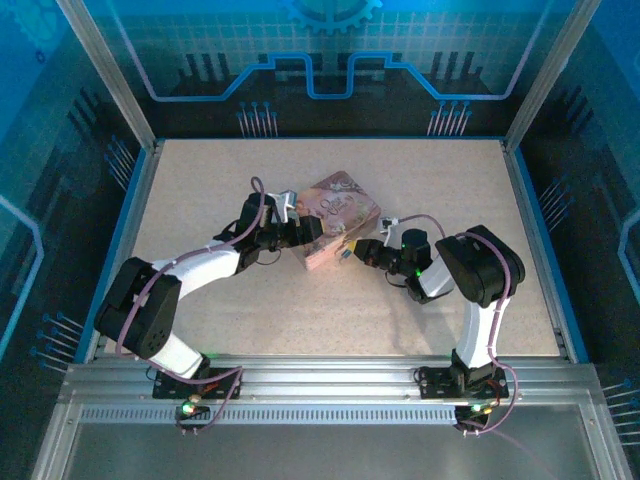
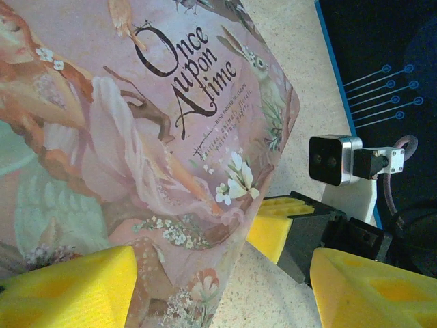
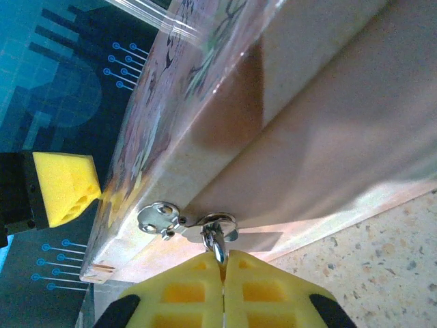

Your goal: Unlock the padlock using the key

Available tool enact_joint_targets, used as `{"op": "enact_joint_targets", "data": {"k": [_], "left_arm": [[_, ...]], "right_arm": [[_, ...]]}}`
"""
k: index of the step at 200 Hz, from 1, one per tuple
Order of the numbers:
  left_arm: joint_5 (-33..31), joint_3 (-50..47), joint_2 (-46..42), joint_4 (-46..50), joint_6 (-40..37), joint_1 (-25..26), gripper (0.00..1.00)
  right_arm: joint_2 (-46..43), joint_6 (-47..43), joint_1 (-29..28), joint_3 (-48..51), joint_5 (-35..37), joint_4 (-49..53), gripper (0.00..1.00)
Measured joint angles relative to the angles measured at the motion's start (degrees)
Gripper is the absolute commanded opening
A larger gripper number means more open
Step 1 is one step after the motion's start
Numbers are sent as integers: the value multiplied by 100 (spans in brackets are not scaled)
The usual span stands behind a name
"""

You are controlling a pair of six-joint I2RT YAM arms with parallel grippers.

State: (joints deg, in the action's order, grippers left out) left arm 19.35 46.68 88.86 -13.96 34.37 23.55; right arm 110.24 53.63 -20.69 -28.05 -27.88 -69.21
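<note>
Down at the near side, the right gripper [image 3: 220, 270] has its yellow pads squeezed flat together, pinching a thin silvery metal piece [image 3: 218, 249]. That piece hangs from the latch ring [image 3: 217, 221] on the front of the pink box [image 3: 307, 137], just beside the hasp plate [image 3: 158, 217]. Is it the key or the padlock's shackle? I can't tell, and whatever else the pads hold is buried between them. Over to the left gripper [image 2: 218, 294]: jaws spread wide, one pad over the picture lid with its "Once upon a time" lettering, the other out over the speckled table [image 1: 200, 190]. Whether either pad touches the box, I can't tell. From above, both arms meet at the box in mid-table
</note>
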Motion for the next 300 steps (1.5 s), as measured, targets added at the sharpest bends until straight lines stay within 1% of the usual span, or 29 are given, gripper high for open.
{"op": "enact_joint_targets", "data": {"k": [27,49,63,86,103,122,182,198,237,264,278,300], "left_arm": [[-2,9,2,17,2,-2,70],[-2,9,2,17,2,-2,70],[-2,9,2,17,2,-2,70],[-2,9,2,17,0,-2,70],[-4,9,2,20,0,-2,70],[-4,9,2,20,0,-2,70],[-17,4,59,-52,0,-2,70],[-7,4,83,-101,0,-2,70],[-4,2,111,-164,2,-13,70],[-2,-2,109,-181,2,-13,70],[0,-4,96,-179,2,-13,71],[24,-7,20,-109,-11,-44,75]], "right_arm": [[0,-42,13,-70,-122,101,16],[0,-114,15,-92,-125,146,17],[0,-118,15,-92,-125,164,15],[0,-127,15,-92,-125,170,6],[0,-157,26,-92,-122,164,2],[0,-157,42,-90,-125,166,0],[-127,-4,63,70,-11,122,0],[-168,85,127,120,81,46,0],[-229,297,398,264,601,-72,0],[-243,332,398,289,651,-63,0],[-378,254,398,332,680,48,0],[-929,-37,398,511,682,457,0]]}}
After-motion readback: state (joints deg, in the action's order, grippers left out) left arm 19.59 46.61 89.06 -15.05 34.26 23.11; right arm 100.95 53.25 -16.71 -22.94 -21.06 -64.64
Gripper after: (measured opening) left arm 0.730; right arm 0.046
